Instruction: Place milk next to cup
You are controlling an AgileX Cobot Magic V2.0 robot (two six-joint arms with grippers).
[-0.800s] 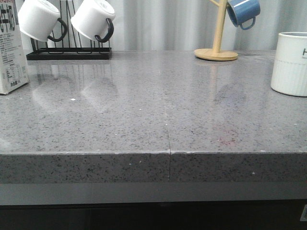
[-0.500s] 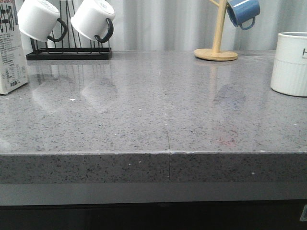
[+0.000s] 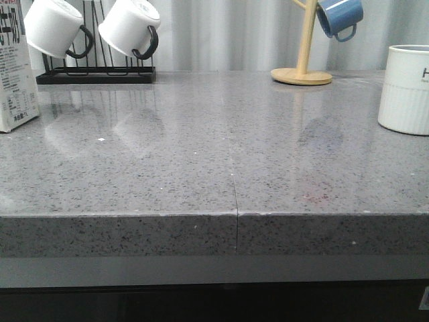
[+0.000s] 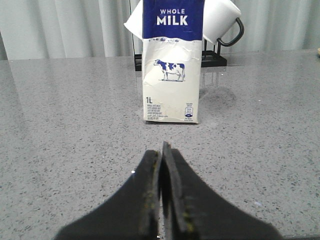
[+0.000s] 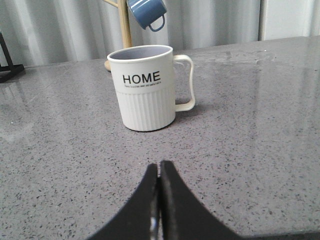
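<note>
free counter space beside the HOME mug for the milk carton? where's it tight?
Bare counter spans the whole middle, from the milk at far left to the cup at far right. Best patch: left of the cup, in front of the wooden mug tree. Crowded only along the back: black rack with white mugs.

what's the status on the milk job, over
Left gripper shut, empty, facing milk. Right gripper shut, empty, facing cup. Milk far left, cup far right.

The left gripper [image 4: 161, 152] hangs low over the near left side of the counter, its two dark fingers [image 4: 150, 170] pressed together with nothing between them. The right gripper [image 5: 159, 172] sits low on the near right, fingers likewise closed tight and empty.
</note>
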